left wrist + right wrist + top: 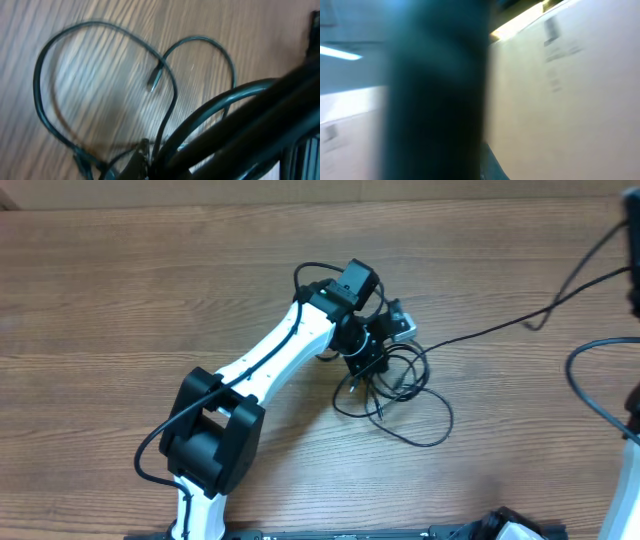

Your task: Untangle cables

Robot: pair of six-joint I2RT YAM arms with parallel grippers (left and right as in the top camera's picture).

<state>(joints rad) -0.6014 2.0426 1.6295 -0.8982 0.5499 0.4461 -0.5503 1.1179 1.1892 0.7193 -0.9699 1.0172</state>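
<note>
The cables (405, 388) lie as a tangle of thin black loops in the middle of the wooden table (150, 290). One strand (490, 330) runs from the tangle toward the right. My left gripper (365, 368) is down in the tangle's left side, shut on the cables. In the left wrist view, loops of the cables (200, 38) spread over the wood, a silver-tipped plug (153, 80) lies inside them, and strands converge at my left gripper (146, 167) at the bottom edge. The right wrist view is blurred, showing a dark shape and a pale wall; the right gripper's fingers do not show, and it is shut.
The left arm (270, 365) crosses the table from the front left. Thicker black arm wires (580, 375) hang at the far right beside a white link of the right arm (630, 480). Bare wood surrounds the tangle.
</note>
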